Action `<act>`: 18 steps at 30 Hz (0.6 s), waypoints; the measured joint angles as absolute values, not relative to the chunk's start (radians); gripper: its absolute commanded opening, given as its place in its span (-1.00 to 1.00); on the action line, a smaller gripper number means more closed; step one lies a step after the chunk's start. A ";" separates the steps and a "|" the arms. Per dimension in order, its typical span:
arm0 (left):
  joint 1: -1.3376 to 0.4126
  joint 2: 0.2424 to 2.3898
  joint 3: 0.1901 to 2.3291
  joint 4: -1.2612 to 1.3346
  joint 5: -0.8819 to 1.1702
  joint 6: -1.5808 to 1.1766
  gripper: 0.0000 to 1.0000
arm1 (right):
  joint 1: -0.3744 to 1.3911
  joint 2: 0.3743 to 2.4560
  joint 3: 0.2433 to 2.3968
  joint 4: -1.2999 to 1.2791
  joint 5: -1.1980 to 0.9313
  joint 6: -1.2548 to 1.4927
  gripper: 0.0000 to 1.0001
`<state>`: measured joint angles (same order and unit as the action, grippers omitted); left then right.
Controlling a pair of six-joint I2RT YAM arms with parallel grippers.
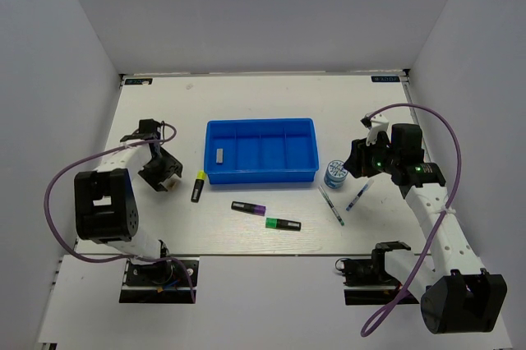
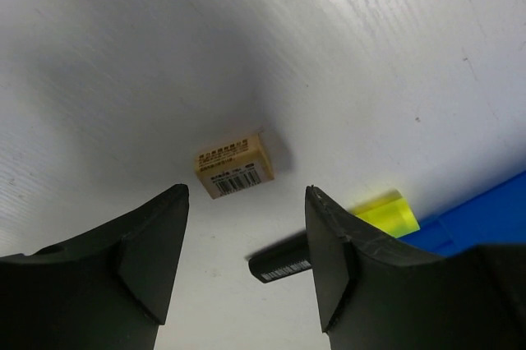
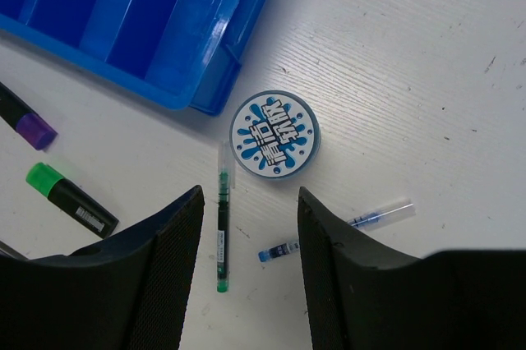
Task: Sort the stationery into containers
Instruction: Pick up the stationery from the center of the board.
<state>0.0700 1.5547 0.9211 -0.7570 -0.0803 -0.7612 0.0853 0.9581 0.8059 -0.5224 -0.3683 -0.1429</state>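
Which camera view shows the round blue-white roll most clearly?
The right wrist view: the roll lies near the centre, its printed top plain. The top view shows only a small disc by the right end of the blue tray. The left wrist view misses it.

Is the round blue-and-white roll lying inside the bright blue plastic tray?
No, the roll rests on the white table, just outside the tray.

3 highlighters (image 1: pixel 198 186) (image 1: pixel 248 207) (image 1: pixel 283 223), 2 pens (image 1: pixel 330 204) (image 1: pixel 359 195), 2 blocks (image 1: pixel 220 154) (image 2: pixel 233 163), roll (image 1: pixel 334 173), tray (image 1: pixel 261 124)
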 measured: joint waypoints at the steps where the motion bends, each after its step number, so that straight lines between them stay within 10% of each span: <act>1: 0.070 1.562 0.927 -0.759 -0.084 -0.762 0.38 | 0.085 0.958 0.806 -0.522 -0.368 -0.143 0.06; 18: 0.080 1.633 0.940 -0.744 -0.123 -0.781 -0.04 | 0.085 0.964 0.806 -0.522 -0.364 -0.146 0.06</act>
<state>0.0795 1.6329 0.9401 -0.7441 -0.1230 -0.7811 0.0853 0.9642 0.8059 -0.5224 -0.3637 -0.1463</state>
